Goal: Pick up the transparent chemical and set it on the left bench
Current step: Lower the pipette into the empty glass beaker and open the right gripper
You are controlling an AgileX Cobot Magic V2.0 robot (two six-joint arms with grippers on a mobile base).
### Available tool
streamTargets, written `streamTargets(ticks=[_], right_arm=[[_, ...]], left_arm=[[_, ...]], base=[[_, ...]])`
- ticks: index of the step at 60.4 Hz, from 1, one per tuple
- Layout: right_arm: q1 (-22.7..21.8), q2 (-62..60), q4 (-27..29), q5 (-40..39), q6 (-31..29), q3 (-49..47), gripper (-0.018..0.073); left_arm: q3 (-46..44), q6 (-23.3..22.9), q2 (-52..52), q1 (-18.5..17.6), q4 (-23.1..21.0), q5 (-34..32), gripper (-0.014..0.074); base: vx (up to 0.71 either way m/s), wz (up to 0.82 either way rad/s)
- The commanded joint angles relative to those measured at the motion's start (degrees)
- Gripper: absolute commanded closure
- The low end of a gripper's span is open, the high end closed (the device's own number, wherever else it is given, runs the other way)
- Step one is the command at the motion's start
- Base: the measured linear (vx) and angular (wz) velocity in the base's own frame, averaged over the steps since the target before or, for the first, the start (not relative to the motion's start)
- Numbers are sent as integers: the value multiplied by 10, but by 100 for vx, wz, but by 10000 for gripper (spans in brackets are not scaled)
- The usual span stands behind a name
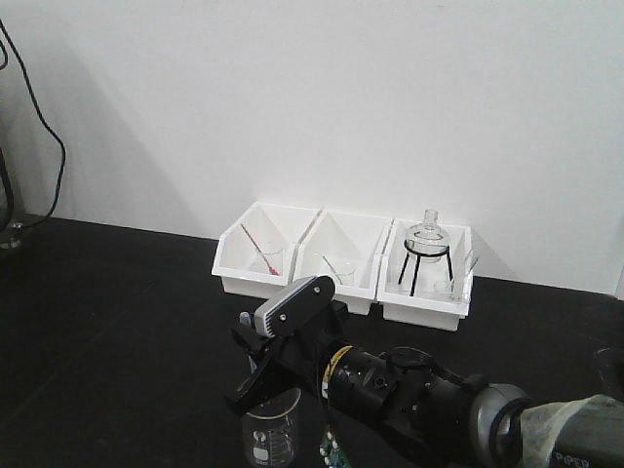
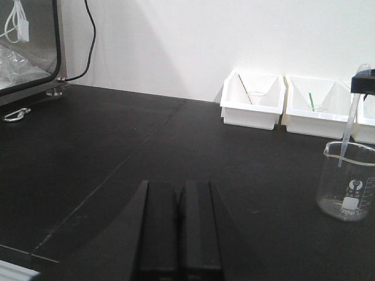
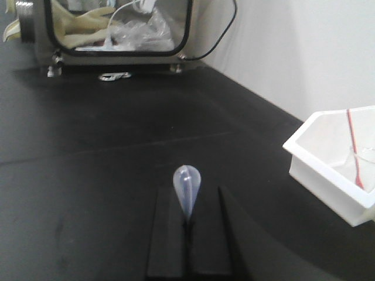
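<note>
The transparent chemical, a clear dropper pipette (image 2: pixel 351 126), hangs nearly upright with its lower end inside a clear graduated beaker (image 2: pixel 348 184) on the black left bench (image 2: pixel 117 146). My right gripper (image 3: pixel 188 192) is shut on the neck just below the squeeze bulb (image 3: pixel 186 184). In the front view the right gripper (image 1: pixel 248 339) sits just above the beaker (image 1: pixel 270 439). My left gripper (image 2: pixel 179 186) is shut and empty, low over the bench, left of the beaker.
Three white bins (image 1: pixel 434 312) stand at the white wall: a red pipette (image 1: pixel 255 249) in the left one, a green one (image 2: pixel 312 100) in the middle, a round flask on a black tripod (image 1: pixel 427 244) in the right. A glass-fronted box (image 3: pixel 117 29) with cables stands far left.
</note>
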Motion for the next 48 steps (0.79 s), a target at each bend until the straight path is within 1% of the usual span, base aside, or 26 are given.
streamTargets(ticks=[1, 9, 17, 24, 30, 36, 41, 48], right_arm=[[0, -34, 9, -6, -4, -20, 548], [0, -34, 9, 18, 6, -20, 508], [0, -34, 27, 73, 64, -20, 421], [0, -34, 27, 117, 103, -20, 292], [0, -34, 27, 119, 107, -20, 139], [0, -40, 23, 110, 106, -20, 29], [0, -56, 23, 116, 104, -18, -8], [0, -102, 20, 153, 102, -5, -9]], left_arm=[[9, -4, -11, -1, 0, -45, 600], [9, -4, -11, -1, 0, -45, 600], [9, -4, -11, -1, 0, -45, 600], [9, -4, -11, -1, 0, -45, 600], [9, -4, -11, -1, 0, -45, 600], [9, -4, -11, -1, 0, -45, 600], [9, -4, -11, -1, 0, -45, 600], [9, -4, -11, -1, 0, -45, 600]], base=[[0, 0], [0, 0], [0, 0], [0, 0], [0, 0], [0, 0], [0, 0], [0, 0]])
